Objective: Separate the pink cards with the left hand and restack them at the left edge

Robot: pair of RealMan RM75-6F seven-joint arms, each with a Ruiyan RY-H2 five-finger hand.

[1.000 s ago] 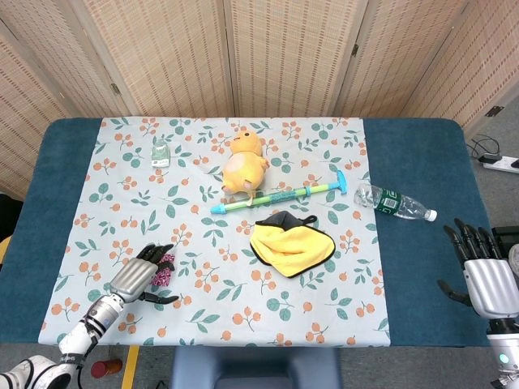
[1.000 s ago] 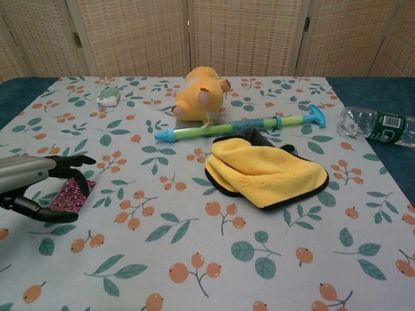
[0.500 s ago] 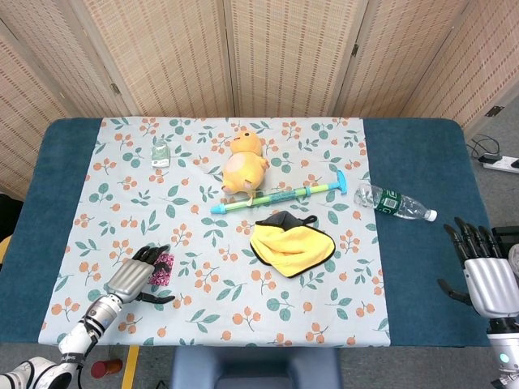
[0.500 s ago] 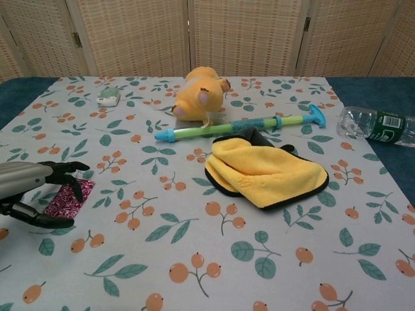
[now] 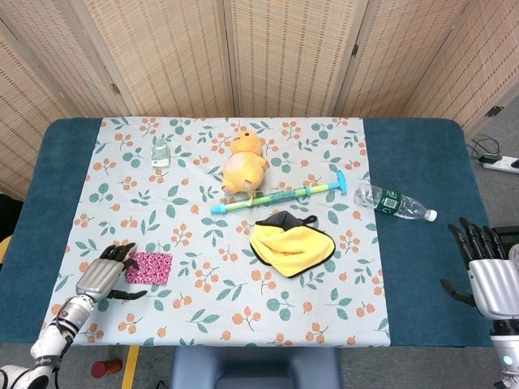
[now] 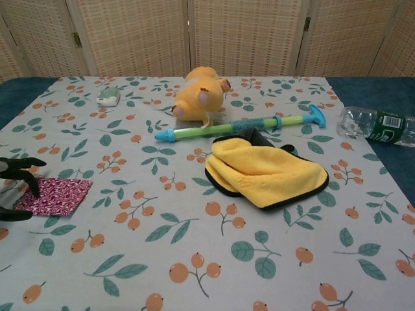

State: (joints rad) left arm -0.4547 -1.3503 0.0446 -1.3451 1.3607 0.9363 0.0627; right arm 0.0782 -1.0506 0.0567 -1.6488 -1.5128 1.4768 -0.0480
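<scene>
surface [image 5: 405, 267] floral cloth on blue | pink cards [image 5: 149, 267] lie flat near left edge, looks like one block, not fanned | left hand [image 5: 100, 278] fingers [image 6: 19, 173] curled at cards' left end, holding nothing I can see | right hand [image 5: 489, 279] spread, empty | risk: fingertips drag whole stack rather than splitting cards, or push them off the edge
</scene>
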